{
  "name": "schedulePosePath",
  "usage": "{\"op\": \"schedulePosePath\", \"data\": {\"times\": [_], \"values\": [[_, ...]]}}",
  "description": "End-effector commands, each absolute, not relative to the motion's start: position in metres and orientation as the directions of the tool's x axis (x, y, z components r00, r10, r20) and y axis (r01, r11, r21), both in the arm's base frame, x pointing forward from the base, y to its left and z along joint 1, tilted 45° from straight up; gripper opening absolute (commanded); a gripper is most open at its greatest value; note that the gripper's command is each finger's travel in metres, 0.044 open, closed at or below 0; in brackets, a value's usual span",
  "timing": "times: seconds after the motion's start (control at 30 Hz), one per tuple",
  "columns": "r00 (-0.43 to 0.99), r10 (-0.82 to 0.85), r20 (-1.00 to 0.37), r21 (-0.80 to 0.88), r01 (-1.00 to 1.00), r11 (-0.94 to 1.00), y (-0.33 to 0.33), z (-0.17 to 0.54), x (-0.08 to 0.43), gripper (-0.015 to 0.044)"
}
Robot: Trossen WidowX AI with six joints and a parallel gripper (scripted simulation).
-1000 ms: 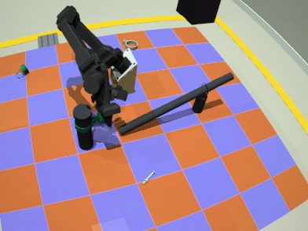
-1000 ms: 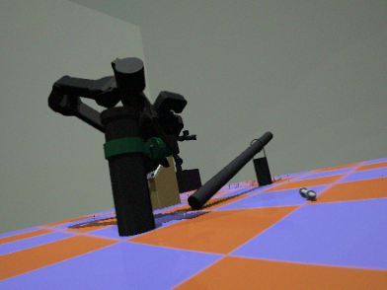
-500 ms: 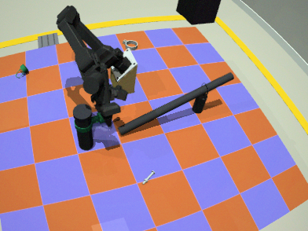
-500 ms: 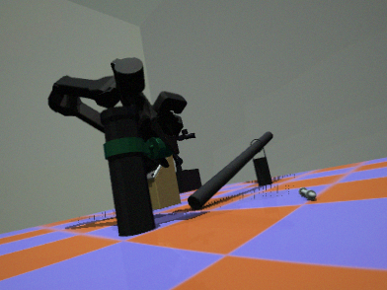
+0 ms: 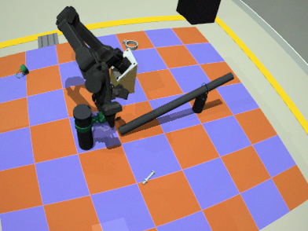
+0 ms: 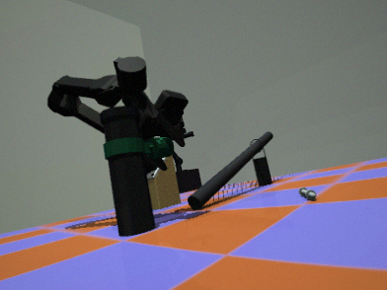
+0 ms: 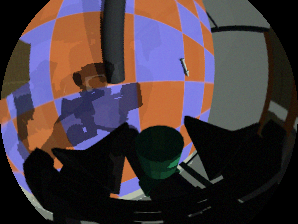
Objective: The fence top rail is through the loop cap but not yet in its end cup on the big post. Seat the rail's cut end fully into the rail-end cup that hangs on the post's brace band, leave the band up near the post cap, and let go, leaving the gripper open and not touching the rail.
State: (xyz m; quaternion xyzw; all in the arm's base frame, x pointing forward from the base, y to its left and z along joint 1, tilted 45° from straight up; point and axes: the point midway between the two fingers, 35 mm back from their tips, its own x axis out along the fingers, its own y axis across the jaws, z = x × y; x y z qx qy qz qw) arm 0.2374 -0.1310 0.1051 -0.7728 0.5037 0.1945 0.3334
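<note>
Releasing around the green cup (image 5: 101, 117) (image 6: 160, 147) (image 7: 159, 150) looks like the step in hand: jaws well apart but not at full spread, nothing gripped, cup sitting between the fingertips. Best to finish opening, then back straight away without knocking the cup or dragging down the green band (image 5: 82, 129) (image 6: 120, 148), high on the big post (image 5: 85, 139) (image 6: 130, 197). Then probably take the rail (image 5: 173, 104) (image 6: 232, 173) (image 7: 114, 40) near its cut end, lift to cup height, line up with the mouth and push fully home. Beyond and below the jaws, clear of both fingers: the cut end (image 5: 121, 130) (image 6: 194, 202) (image 7: 116, 79), low over the counter and outside the cup. Farther off, sloping upward to the small post (image 5: 199, 103) (image 6: 263, 171): the rest of the rail.
</note>
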Motion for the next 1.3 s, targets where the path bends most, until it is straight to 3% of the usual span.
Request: {"op": "schedulePosePath", "data": {"times": [0.0,0.63,0.9,1.27], "values": [[0.413,-0.648,-0.640,-0.319,-0.910,-0.264,-0.123,0.105,0.239,0.0440],[0.422,-0.640,-0.642,-0.327,-0.906,-0.269,-0.084,0.105,0.241,0.0440],[0.399,-0.611,-0.684,-0.561,-0.823,0.091,-0.041,0.095,0.249,0.0440],[0.384,-0.618,-0.685,-0.721,-0.474,0.505,0.020,0.088,0.247,0.0440]]}}
